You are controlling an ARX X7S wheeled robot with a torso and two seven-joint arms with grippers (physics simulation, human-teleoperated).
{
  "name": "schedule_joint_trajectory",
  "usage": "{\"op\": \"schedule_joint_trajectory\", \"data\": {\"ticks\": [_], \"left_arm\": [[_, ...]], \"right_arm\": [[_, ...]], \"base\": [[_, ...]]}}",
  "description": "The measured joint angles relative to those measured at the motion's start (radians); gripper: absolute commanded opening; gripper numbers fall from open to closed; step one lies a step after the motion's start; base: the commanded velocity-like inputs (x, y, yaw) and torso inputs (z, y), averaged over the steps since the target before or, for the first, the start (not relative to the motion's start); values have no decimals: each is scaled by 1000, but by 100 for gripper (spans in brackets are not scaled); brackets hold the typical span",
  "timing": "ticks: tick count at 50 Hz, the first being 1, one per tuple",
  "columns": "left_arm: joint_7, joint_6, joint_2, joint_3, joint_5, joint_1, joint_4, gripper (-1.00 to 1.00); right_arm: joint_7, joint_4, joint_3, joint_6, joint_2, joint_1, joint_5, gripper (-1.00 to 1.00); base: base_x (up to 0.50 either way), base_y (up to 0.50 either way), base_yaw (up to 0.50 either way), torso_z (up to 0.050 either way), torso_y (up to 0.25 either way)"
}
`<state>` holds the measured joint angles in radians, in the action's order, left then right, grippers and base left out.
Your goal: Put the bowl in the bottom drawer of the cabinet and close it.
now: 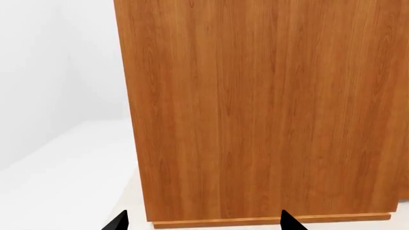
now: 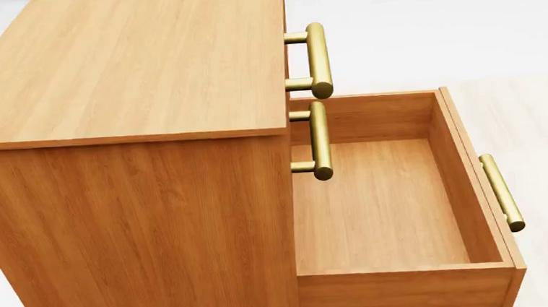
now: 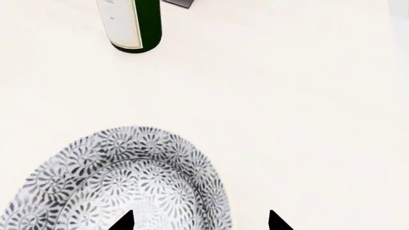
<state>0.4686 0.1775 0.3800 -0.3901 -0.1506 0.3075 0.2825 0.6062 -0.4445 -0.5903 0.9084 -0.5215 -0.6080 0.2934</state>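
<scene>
From the head camera I see the cabinet (image 2: 128, 135) with its bottom drawer (image 2: 384, 211) pulled well out and nothing inside it, so the opening is done. What I judge is left: gripping the bowl, carrying it over, setting it in the drawer, and pushing the drawer shut. Neither arm shows in the head view.

The bowl (image 3: 121, 182) appears only in my right wrist camera. It sits upright on a pale surface, well apart from a green bottle (image 3: 131, 24) standing farther off. The right end effector (image 3: 201, 223) hangs just above it, fingertips apart; one tip lies over the bowl's inside, the other over the bare surface past the rim, so the near wall of the bowl seems to sit between them. It holds nothing yet, as far as I can tell. I cannot tell where the bowl stands relative to the cabinet.

My left end effector (image 1: 201, 223) is also spread and empty, pointed at the cabinet's plain side panel near its base.
</scene>
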Motion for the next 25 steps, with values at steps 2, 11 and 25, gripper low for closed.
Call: {"op": "schedule_joint_trajectory", "data": {"ticks": [2, 11, 25], "left_arm": [[1, 0, 0, 0, 0, 0, 0, 100], [1, 4, 1, -3, 0, -4, -7, 100], [6, 1, 4, -6, -1, -4, -2, 100]], "right_arm": [[-1, -9, 1, -4, -2, -5, 3, 100], [-23, -52, -3, -6, -6, -19, 17, 100], [-62, -10, 15, -15, -5, 6, -11, -100]], "base": [[0, 0, 0, -5, 0], [0, 0, 0, 0, 0], [0, 0, 0, -1, 0]]}}
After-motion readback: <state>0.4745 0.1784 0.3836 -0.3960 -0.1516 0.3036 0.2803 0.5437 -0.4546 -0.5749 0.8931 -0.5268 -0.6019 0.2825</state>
